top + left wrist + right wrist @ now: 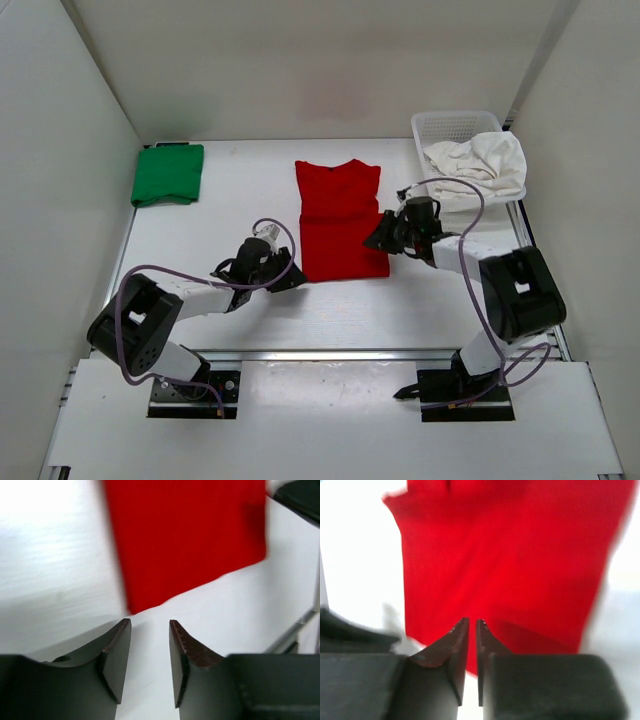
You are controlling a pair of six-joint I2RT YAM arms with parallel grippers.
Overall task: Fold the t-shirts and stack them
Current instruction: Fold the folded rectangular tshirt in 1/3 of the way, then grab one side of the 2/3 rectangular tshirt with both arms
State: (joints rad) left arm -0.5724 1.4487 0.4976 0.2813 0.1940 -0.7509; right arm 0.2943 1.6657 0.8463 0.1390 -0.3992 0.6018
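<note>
Three shirts, each one solid colour
The green t-shirt (167, 175), red t-shirt (340, 220) and white t-shirt (480, 160) are plain; the mesh basket (450, 123) and table (240, 170) are white, the left gripper (285, 275) and right gripper (380, 235) black, their cables (447, 180) purple

Left shirt (167, 174), centre shirt (340, 220) on table (240, 200); third shirt (478, 160) in basket (450, 122), right.

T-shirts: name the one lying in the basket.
The white t-shirt, crumpled in the basket at the far right. The red t-shirt lies flat mid-table; the green t-shirt sits folded far left.
</note>
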